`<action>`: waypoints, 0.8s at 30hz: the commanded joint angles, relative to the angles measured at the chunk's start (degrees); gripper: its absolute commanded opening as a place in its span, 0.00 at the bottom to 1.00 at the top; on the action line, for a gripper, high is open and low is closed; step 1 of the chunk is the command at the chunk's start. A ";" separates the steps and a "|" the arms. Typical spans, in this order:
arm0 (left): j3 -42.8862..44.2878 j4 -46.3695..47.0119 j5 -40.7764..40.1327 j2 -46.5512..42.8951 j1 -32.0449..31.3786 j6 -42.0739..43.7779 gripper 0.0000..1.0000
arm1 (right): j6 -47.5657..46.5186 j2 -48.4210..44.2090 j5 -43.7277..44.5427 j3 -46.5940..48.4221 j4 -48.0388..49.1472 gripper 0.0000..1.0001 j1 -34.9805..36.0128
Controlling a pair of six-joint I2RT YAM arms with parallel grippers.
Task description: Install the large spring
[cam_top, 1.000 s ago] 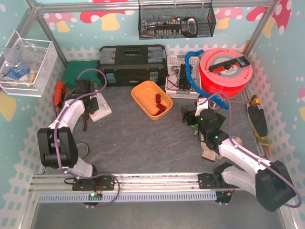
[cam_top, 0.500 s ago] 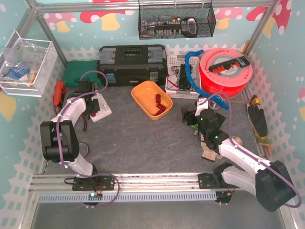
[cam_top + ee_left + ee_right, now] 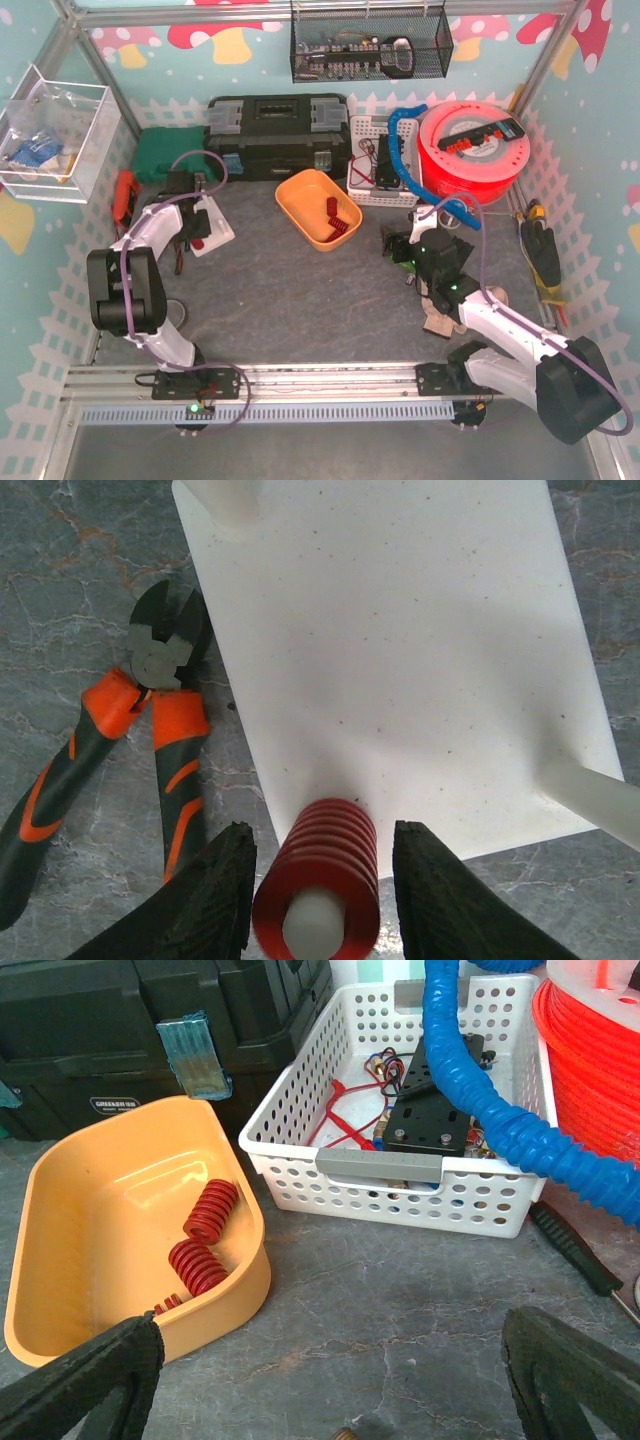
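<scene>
A large red spring (image 3: 322,865) sits over a white peg (image 3: 314,932) on the white base plate (image 3: 400,660). My left gripper (image 3: 320,900) straddles it, jaws open, with a visible gap on the right side. In the top view the left gripper (image 3: 193,222) is over the plate (image 3: 216,230) at the left. Three more red springs (image 3: 203,1235) lie in the orange tray (image 3: 100,1190), also seen in the top view (image 3: 300,200). My right gripper (image 3: 325,1380) is wide open and empty, low over the table near the tray; in the top view it (image 3: 412,250) is at the right.
Orange-handled cutters (image 3: 150,715) lie just left of the plate. A white perforated basket (image 3: 400,1175) with a blue hose (image 3: 470,1090) stands behind the right gripper. A black toolbox (image 3: 280,135) and a red cable reel (image 3: 475,150) line the back.
The left arm's elbow has risen and swung back while its gripper stayed at the white plate. The right arm has not moved.
</scene>
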 commanded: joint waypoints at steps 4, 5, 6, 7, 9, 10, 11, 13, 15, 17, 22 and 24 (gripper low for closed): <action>1.26 0.48 0.53 -0.30 0.36 0.39 0.45 | -0.44 -1.24 1.13 0.82 -0.68 0.92 0.34; 1.20 0.45 0.53 -0.58 0.40 0.38 0.47 | -0.52 -1.32 1.09 0.75 -0.75 0.92 0.34; 1.20 0.52 0.53 -0.96 0.40 0.32 0.49 | -0.53 -1.41 1.22 0.79 -0.77 0.92 0.34; 1.19 0.48 0.51 -1.39 0.40 0.23 0.50 | -0.53 -1.45 1.18 0.80 -0.78 0.92 0.34; 1.28 0.49 0.53 -2.76 0.40 0.00 0.55 | -0.49 -1.38 1.01 0.83 -0.77 0.92 0.37; 1.34 0.56 0.53 -3.66 0.40 -0.07 0.57 | -0.40 -1.31 0.94 0.82 -0.70 0.92 0.36; 1.28 0.68 2.25 -4.98 0.40 -0.12 0.58 | -0.32 -1.08 0.95 0.90 -0.69 0.92 0.40; 0.88 2.06 4.63 -7.45 0.17 0.34 0.61 | -0.11 -0.58 0.67 1.18 -0.82 0.92 0.40; -0.20 4.17 8.73 -10.49 -0.25 1.40 0.66 | 0.14 0.08 -0.15 1.48 -0.86 0.92 0.39; -0.98 5.69 13.43 -13.49 -0.66 1.65 0.68 | 0.57 0.81 -0.96 2.10 -1.14 0.91 0.38; -2.75 8.68 21.39 -21.28 -3.04 -1.87 0.97 | 2.45 3.29 -3.20 5.87 -4.12 0.89 0.60; -4.36 10.94 24.55 -25.28 -5.20 -3.46 0.99 | 3.27 4.59 -3.48 7.63 -5.30 0.86 1.05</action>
